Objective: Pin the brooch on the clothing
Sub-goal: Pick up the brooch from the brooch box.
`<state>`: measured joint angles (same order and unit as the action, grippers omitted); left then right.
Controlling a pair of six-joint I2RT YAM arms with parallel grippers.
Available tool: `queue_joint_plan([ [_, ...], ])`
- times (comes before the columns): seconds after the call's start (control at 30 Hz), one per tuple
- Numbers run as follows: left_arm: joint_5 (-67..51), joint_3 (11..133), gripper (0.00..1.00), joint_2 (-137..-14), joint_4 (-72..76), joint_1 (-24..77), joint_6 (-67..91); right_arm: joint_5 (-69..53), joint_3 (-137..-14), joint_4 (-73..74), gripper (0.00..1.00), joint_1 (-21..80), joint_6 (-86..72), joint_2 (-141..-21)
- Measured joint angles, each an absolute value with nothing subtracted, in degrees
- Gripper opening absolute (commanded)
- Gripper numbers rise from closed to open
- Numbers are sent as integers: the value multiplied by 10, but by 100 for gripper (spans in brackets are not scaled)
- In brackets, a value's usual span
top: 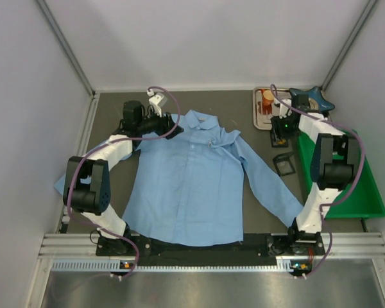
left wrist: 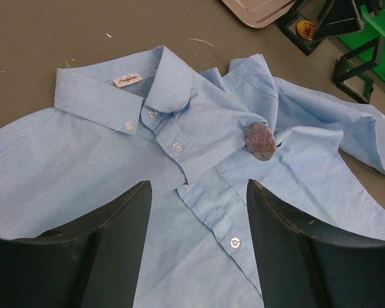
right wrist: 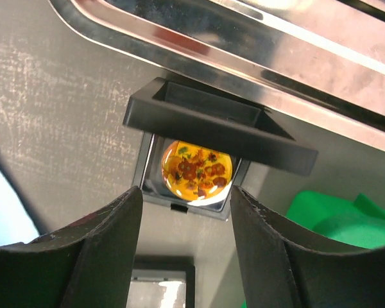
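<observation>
Grey table (top: 231,102): left gripper (left wrist: 199,192) angled down over shirt (left wrist: 70,160).

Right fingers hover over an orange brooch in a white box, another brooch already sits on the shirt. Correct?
One slip: the box is black, not white; the right wrist view shows it. The right fingers do hover over the orange brooch in it, and a grey brooch sits on the shirt.

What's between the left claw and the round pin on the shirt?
Between the left gripper and the brooch lies only the shirt, bare blue cloth, as the left wrist view shows.
</observation>
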<state>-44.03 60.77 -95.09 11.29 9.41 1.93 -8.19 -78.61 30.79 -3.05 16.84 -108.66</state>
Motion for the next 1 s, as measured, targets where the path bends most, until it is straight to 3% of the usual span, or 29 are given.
queue_joint_plan([
  [0.7, -443, 634, 65, -975, 112, 94, 18, -81, -801, 270, 55, -32, 174, -1131],
  [1.0, -443, 637, 65, -978, 111, 94, 16, -81, -799, 268, 42, -32, 178, -1131],
])
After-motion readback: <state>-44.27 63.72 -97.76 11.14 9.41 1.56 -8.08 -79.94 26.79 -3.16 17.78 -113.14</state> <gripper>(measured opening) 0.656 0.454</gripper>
